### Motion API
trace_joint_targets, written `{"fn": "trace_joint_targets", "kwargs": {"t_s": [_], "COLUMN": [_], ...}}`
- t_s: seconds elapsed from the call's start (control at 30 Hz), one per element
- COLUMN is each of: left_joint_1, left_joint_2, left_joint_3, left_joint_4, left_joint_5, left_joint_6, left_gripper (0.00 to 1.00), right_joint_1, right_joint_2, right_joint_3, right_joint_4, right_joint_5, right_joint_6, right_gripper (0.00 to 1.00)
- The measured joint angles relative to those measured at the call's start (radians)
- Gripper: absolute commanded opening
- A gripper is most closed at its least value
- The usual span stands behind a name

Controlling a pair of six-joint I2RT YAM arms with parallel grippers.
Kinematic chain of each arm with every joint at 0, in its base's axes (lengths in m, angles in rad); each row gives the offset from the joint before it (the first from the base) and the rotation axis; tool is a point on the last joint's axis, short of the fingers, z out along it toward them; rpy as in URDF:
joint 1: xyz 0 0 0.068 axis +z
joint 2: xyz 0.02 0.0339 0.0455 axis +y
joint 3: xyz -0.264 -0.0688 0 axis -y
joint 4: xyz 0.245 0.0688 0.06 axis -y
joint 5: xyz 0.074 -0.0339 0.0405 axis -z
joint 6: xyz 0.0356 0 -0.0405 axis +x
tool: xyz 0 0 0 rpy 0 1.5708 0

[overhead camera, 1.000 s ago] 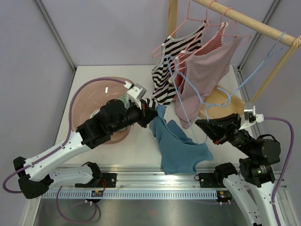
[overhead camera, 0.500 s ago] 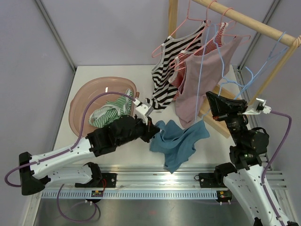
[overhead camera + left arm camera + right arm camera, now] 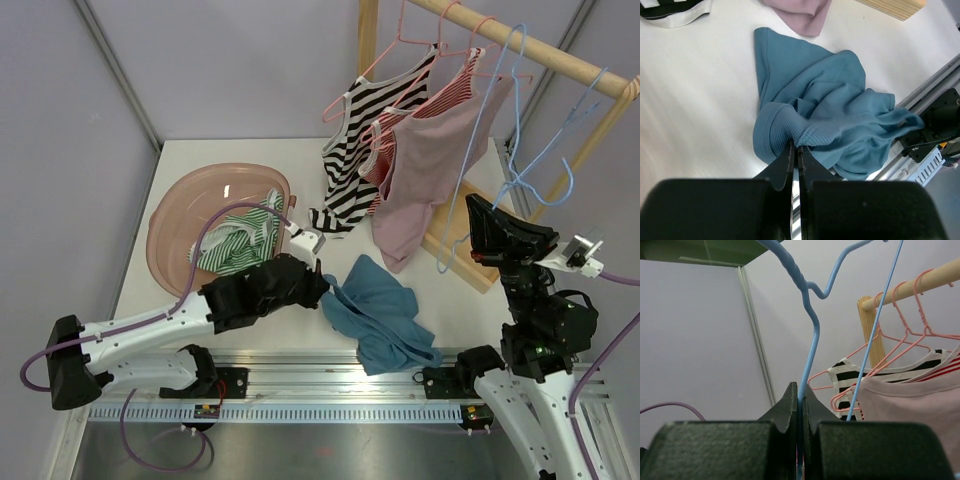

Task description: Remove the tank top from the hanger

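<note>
Now left claw (image 3: 796,148) pinches teal tank top (image 3: 830,115); right claw (image 3: 801,391) clamps blue hanger (image 3: 814,342).

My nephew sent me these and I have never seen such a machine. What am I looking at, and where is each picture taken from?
Two robot arms are bolted at the near edge of a white table. The wide picture comes from a camera above and behind them. The other two come from a camera on each wrist. The left gripper pinches a blue tank top that lies crumpled on the table. The right gripper is shut on a bare blue hanger, held up near the wooden rail, where a striped top and a pink top hang. A pink basin holding a green-striped cloth sits on the left.
</note>
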Motion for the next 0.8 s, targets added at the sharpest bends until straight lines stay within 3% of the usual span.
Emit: {"fn": "trace_joint_targets", "kwargs": {"t_s": [0.2,0.23,0.27,0.37,0.43,0.47,0.6,0.8], "left_joint_1": [0.0,0.0,0.0,0.0,0.0,0.0,0.0,0.0], "left_joint_2": [0.005,0.011,0.016,0.023,0.023,0.023,0.008,-0.087], "left_joint_3": [0.029,0.044,0.057,0.1,0.13,0.143,0.198,0.249], "left_joint_4": [-0.095,-0.114,-0.127,-0.164,-0.179,-0.182,-0.209,-0.26], "left_joint_5": [-0.099,-0.114,-0.125,-0.138,-0.133,-0.132,-0.112,-0.092], "left_joint_6": [-0.029,-0.031,-0.031,-0.016,-0.013,-0.011,0.001,0.013], "left_gripper": [0.0,0.04,0.13,0.67,0.82,0.99,0.99,0.99], "right_joint_1": [0.0,0.0,0.0,0.0,0.0,0.0,0.0,0.0], "right_joint_2": [0.125,0.142,0.151,0.159,0.165,0.169,0.204,0.294], "right_joint_3": [0.205,0.247,0.274,0.359,0.423,0.449,0.584,0.716], "right_joint_4": [-0.235,-0.298,-0.34,-0.515,-0.652,-0.699,-0.938,-1.144], "right_joint_5": [-0.05,-0.048,-0.045,-0.02,0.009,0.022,0.119,0.256], "right_joint_6": [0.061,0.073,0.081,0.1,0.108,0.112,0.132,0.141], "right_gripper": [0.0,0.0,0.0,0.0,0.0,0.0,0.0,0.0]}}
